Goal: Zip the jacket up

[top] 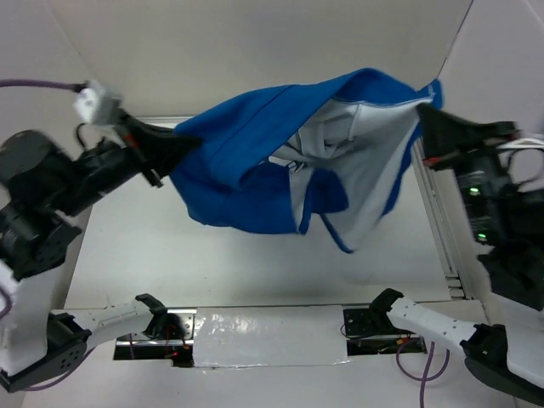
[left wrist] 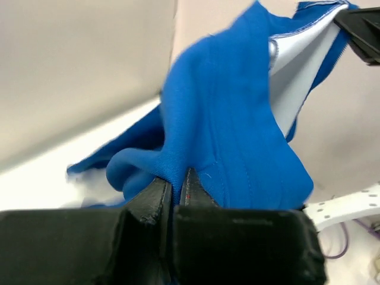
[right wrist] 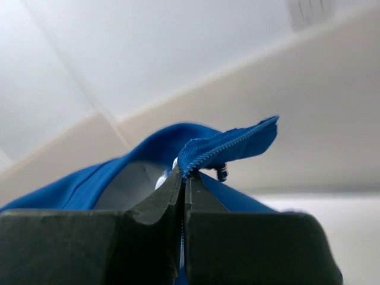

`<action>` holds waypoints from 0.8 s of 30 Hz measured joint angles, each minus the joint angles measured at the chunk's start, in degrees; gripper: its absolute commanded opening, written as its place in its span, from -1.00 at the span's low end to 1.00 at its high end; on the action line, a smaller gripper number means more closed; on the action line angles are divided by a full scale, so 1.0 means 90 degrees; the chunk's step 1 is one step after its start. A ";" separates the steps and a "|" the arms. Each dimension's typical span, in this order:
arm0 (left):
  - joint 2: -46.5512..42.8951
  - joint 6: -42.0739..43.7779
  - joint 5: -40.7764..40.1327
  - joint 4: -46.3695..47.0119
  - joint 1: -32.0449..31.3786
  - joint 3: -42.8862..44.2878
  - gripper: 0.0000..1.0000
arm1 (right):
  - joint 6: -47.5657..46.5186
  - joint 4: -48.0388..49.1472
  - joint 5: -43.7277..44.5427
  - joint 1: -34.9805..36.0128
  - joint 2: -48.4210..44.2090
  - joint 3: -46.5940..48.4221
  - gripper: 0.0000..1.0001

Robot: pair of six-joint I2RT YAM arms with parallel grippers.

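I'm looking at two arms built mostly of matte black housings. The left arm (top: 59, 183) is showing bulky rounded black joints, and a small white box (top: 98, 102) is sitting near its wrist with a purple cable (top: 34, 84) running off it. The right arm (top: 501, 212) is glowing with two small green lights (top: 476, 191) on its black body. Nearer me, white link segments (top: 102, 316) with rows of small holes are leading to black base joints. In the wrist views I'm seeing black, wedge-shaped fingers (left wrist: 155, 199) with a faintly textured surface, the left pair showing tiny red specks.
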 measured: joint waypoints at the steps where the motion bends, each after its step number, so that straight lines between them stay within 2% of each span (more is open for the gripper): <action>1: -0.0114 0.0010 0.0092 0.0000 -0.0002 0.0163 -1.00 | -0.0129 -0.0087 -0.0117 0.0078 0.0022 0.0464 -1.00; 7: -0.0131 0.0024 0.0483 0.0058 -0.0012 0.1377 -1.00 | -0.0607 -0.0486 -0.0651 0.0194 0.0639 0.2841 -1.00; 13: 0.0673 -0.0073 0.0073 0.0053 -0.0029 0.1814 -1.00 | -0.0724 -0.0714 -0.0199 0.0017 0.1620 0.3582 -1.00; 17: 0.1812 -0.0410 -0.0359 0.0051 0.0362 0.1758 -1.00 | -0.0345 -0.0988 -0.0284 -0.0784 0.2742 0.3249 -1.00; 19: 0.2463 -0.0724 -0.0418 0.0107 0.0811 0.1532 -1.00 | -0.0107 -0.0918 -0.0491 -0.1156 0.3296 0.2582 -0.97; 21: 0.3339 -0.0969 -0.0478 0.0080 0.1205 0.1326 -0.98 | 0.0163 -0.0763 -0.0794 -0.1426 0.3937 0.1664 -0.86; 22: 0.3878 -0.1073 -0.0476 0.0051 0.1379 0.1290 -0.53 | 0.0267 -0.0748 -0.0920 -0.1515 0.4308 0.1314 -0.79; 23: 0.4430 -0.1166 -0.0454 0.0039 0.1520 0.1292 -0.24 | 0.0389 -0.0763 -0.1061 -0.1596 0.4726 0.1032 -0.71; 24: 0.5112 -0.1292 -0.0381 -0.0002 0.1681 0.1353 0.31 | 0.0517 -0.0843 -0.1185 -0.1690 0.5294 0.0869 -0.40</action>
